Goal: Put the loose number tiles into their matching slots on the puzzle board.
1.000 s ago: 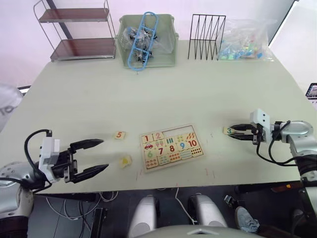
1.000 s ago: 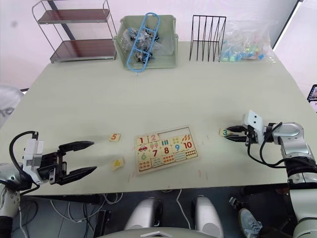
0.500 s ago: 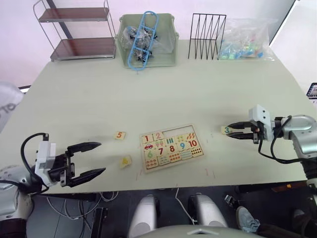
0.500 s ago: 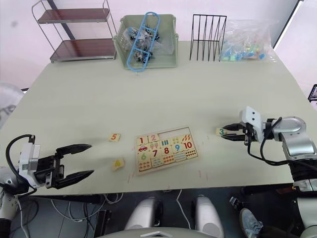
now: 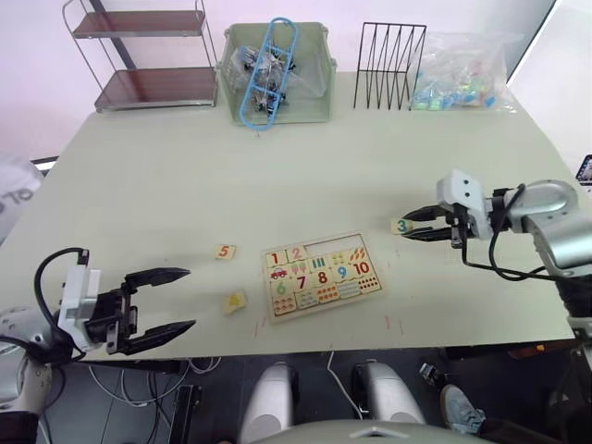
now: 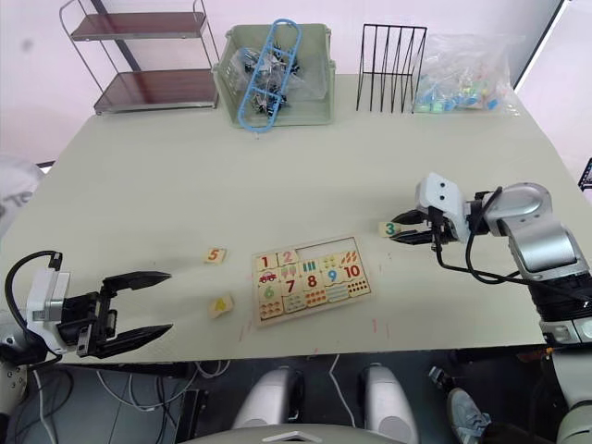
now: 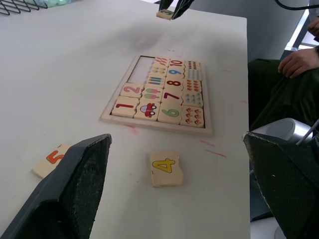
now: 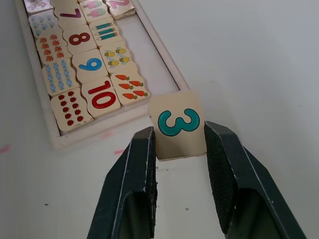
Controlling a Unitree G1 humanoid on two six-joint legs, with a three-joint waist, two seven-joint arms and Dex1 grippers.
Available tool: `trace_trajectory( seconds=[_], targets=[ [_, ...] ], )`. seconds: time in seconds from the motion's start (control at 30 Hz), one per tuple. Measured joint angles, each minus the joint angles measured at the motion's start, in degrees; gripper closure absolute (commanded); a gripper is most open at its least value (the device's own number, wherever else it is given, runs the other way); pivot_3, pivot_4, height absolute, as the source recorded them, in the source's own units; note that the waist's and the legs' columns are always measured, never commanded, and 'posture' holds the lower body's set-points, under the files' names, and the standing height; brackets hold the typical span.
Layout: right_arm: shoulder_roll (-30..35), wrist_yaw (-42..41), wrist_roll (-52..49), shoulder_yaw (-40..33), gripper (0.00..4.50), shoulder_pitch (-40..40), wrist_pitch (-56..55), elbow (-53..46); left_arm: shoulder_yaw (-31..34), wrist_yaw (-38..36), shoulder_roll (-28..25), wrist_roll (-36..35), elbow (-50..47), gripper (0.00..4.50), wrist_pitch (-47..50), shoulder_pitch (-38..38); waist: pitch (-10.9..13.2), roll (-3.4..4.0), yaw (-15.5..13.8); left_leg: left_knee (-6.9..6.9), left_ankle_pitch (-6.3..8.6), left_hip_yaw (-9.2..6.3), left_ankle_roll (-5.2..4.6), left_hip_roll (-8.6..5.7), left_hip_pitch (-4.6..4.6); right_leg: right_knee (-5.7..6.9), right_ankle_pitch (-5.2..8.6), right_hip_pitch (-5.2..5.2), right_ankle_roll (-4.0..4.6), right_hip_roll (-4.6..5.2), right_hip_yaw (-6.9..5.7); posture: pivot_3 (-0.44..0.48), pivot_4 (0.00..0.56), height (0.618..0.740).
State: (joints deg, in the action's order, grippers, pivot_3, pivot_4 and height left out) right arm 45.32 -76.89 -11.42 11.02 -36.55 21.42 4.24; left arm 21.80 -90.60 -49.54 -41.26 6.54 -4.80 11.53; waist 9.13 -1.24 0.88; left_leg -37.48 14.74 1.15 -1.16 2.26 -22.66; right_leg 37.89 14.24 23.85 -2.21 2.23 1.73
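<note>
The puzzle board (image 7: 155, 124) lies near the table's front edge, with tiles 1 and 2 seated in its top row. Beside them the matching slots (image 8: 140, 47) are bare. To the board's right, above the table, my right gripper (image 5: 412, 229) is shut on the green 3 tile (image 8: 178, 124). Two loose number tiles rest left of the board: the orange 5 (image 5: 224, 252) and the yellow 4 (image 5: 236, 301). My left gripper (image 5: 190, 298) hangs open at the front left, short of the 4 tile, with nothing between its fingers.
At the back stand a metal shelf (image 5: 148, 60), a pale green bin (image 5: 314, 111) holding a blue frame, a black wire rack (image 5: 388, 67) and a bag of plastic pieces (image 5: 458, 83). A person's hand (image 7: 299, 59) shows beyond the table.
My right gripper has carried the 3 tile leftwards, closer to the board's right end. The left gripper has drawn back slightly, still open.
</note>
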Motion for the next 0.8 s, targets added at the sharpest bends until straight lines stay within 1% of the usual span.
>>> trace_trajectory(
  seconds=[0.17,0.37,0.47,0.53,0.63,0.8],
  targets=[
    [-1.9,-0.2,2.1,4.9,3.65,-4.5,3.6,-0.5,0.2,0.0,0.6,0.0,-1.2,0.00,0.2,-0.2,0.0,0.01,0.0,0.00,0.00,-0.03,0.00,0.00,-0.01,0.03,0.00,0.03,0.01,-0.02,-0.04,0.000,0.150,0.740],
    [-7.0,-0.3,7.2,13.0,3.65,-12.1,5.7,0.8,0.3,0.4,2.2,0.6,-2.7,0.00,0.6,0.1,0.0,0.03,0.1,0.00,0.00,-0.02,0.00,0.01,-0.06,0.02,0.00,0.08,0.00,-0.03,-0.05,0.000,0.150,0.740],
    [-8.9,-0.7,9.2,16.2,3.65,-14.6,5.9,0.9,0.4,0.9,2.7,0.6,-3.7,0.00,0.7,0.2,0.0,0.04,0.1,0.00,0.00,-0.06,0.00,0.01,-0.10,0.02,0.00,0.08,0.01,-0.03,-0.08,0.000,0.150,0.740],
    [-10.3,-1.3,11.3,18.8,3.65,-17.0,6.7,1.8,1.0,1.1,2.7,0.6,-4.0,0.00,1.0,1.4,0.0,0.07,0.1,0.00,0.00,-0.06,0.00,0.01,-0.10,0.02,0.00,0.08,0.01,-0.02,-0.09,0.000,0.150,0.740],
    [-13.3,-1.6,13.5,22.2,3.65,-20.6,9.7,2.5,1.7,1.9,3.0,0.6,-5.4,0.00,1.4,2.5,0.0,0.07,0.1,0.00,0.00,-0.09,0.00,0.01,-0.10,0.05,0.00,0.09,0.03,-0.02,-0.12,0.000,0.150,0.740],
    [-17.2,-1.7,15.5,25.5,3.65,-23.7,16.4,2.3,2.8,2.8,3.4,0.6,-6.4,0.00,1.8,4.0,0.1,0.08,0.1,0.00,0.00,-0.12,0.00,0.01,-0.10,0.04,0.00,0.09,0.04,-0.02,-0.14,0.000,0.150,0.740]
  ],
)
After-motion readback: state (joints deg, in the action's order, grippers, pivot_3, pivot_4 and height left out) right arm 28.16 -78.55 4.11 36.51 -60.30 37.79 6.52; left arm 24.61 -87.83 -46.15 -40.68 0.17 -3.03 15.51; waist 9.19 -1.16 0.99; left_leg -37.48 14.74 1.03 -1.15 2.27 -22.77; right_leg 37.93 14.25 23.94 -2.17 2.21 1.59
